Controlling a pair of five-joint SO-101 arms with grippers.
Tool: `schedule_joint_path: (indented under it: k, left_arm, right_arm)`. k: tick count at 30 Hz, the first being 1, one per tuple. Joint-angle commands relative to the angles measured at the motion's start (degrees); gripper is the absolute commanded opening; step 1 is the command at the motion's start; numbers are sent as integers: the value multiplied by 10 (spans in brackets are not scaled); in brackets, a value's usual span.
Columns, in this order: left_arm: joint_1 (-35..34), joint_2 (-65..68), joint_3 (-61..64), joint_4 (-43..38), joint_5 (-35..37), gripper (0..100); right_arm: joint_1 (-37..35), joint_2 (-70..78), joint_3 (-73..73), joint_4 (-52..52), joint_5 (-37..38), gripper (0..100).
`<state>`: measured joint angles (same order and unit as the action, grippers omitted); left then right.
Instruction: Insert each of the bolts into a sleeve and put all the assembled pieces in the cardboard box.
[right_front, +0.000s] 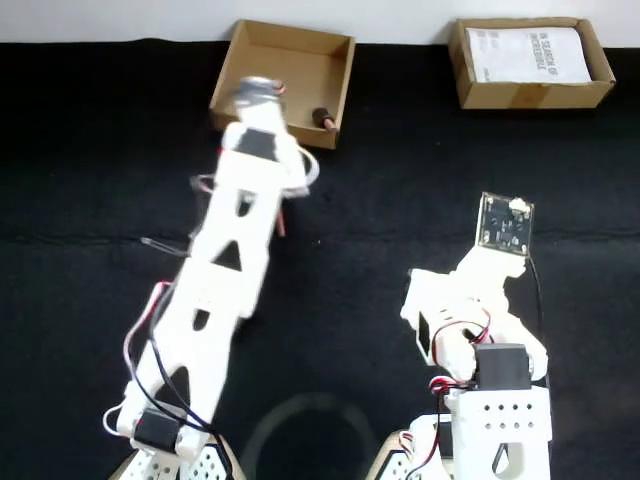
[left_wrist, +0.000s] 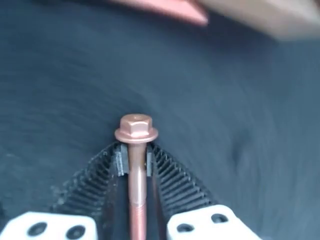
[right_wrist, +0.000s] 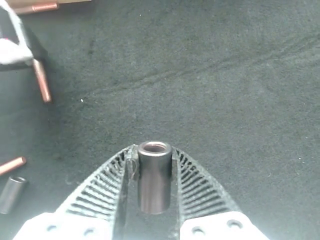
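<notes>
My left gripper (left_wrist: 135, 150) is shut on a copper bolt (left_wrist: 136, 131), whose hex flange head stands just past the fingertips over the black mat. In the high view this arm stretches toward the open cardboard box (right_front: 335, 55) at the back left, and the bolt's shank (right_front: 281, 222) shows beside it. A dark sleeve piece (right_front: 323, 118) lies at the box's near right corner. My right gripper (right_wrist: 154, 152) is shut on a dark metal sleeve (right_wrist: 154, 175), bore facing outward. The right arm (right_front: 490, 290) sits at the front right.
A second cardboard box (right_front: 530, 90) holding a printed sheet stands at the back right. The right wrist view shows a loose bolt (right_wrist: 11, 165) and a loose sleeve (right_wrist: 11, 194) on the mat, another bolt (right_wrist: 35, 7) farther off, and the left arm's bolt (right_wrist: 41, 80).
</notes>
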<state>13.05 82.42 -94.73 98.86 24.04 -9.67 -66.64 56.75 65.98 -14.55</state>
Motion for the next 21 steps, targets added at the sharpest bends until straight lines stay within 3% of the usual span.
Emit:
schedule_joint_path:
  k: [1,8,15,21]
  left_arm:
    - [37,-2,-7,20,-81,9]
    - [9,-39,-7,20,-119,9]
    - [-14,-170,-7,21,-223,9]
    - [-28,-297,-7,25,-240,9]
  right_arm:
    - [7,-10,-3,-7,1,6]
    - [7,-10,-4,-44,1,6]
    - [5,-10,2,-219,-22,6]
    - [-14,-10,45,-371,-53,6]
